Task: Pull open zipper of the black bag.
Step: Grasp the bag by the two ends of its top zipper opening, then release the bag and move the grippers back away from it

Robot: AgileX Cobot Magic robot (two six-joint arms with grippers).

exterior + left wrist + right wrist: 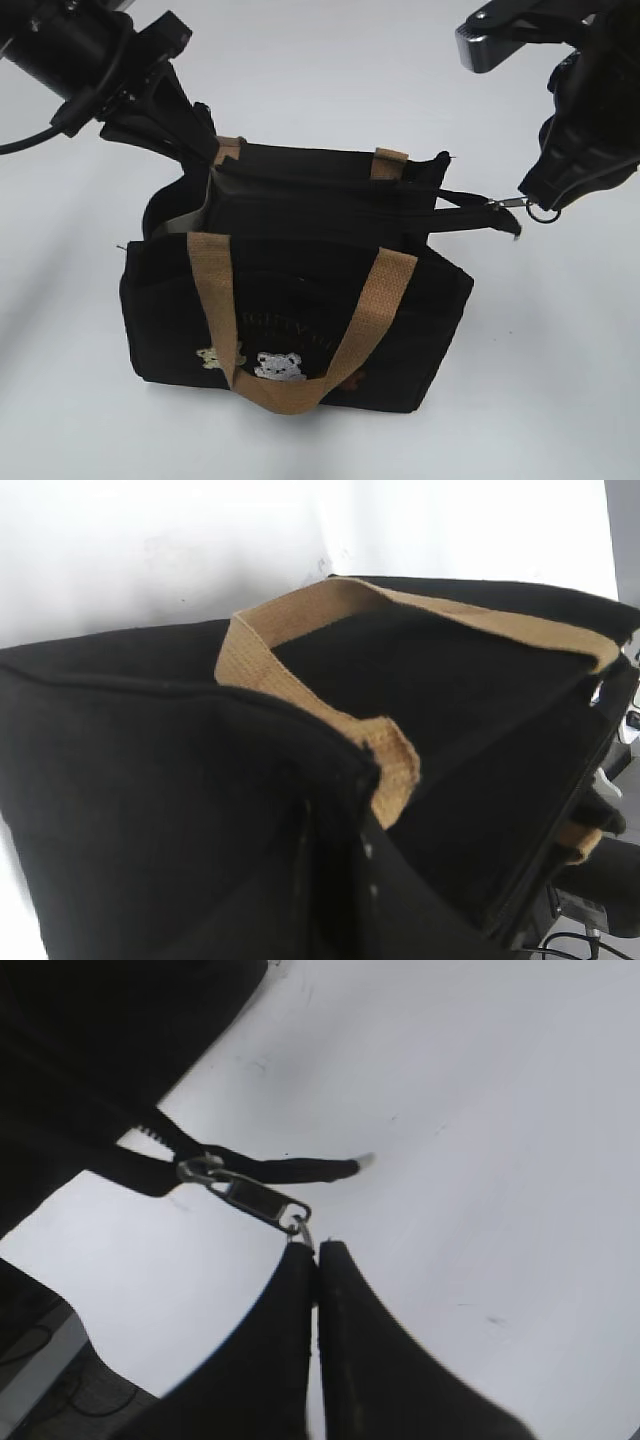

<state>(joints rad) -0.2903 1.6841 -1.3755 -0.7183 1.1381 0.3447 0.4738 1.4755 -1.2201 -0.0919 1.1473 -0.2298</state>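
Note:
The black bag (pixel 300 300) stands mid-table, with tan handles (pixel 300 390) and small bears on its front. Its zip track runs out past the right end as a loose tail (pixel 470 205). The silver zipper pull (pixel 505 204) lies at that tail's end. My right gripper (pixel 532 198) is shut on the ring of the zipper pull (pixel 255 1196), its fingertips (pixel 300 1255) pressed together just behind the tab. My left gripper (pixel 205 140) is shut on the bag's rear left top corner. In the left wrist view black bag fabric (pixel 150 780) hides the jaws.
The white tabletop (pixel 560 380) surrounds the bag. A tan handle (pixel 300 610) arches across the left wrist view. The table's edge, with cables below it (pixel 50 1360), shows at the lower left of the right wrist view.

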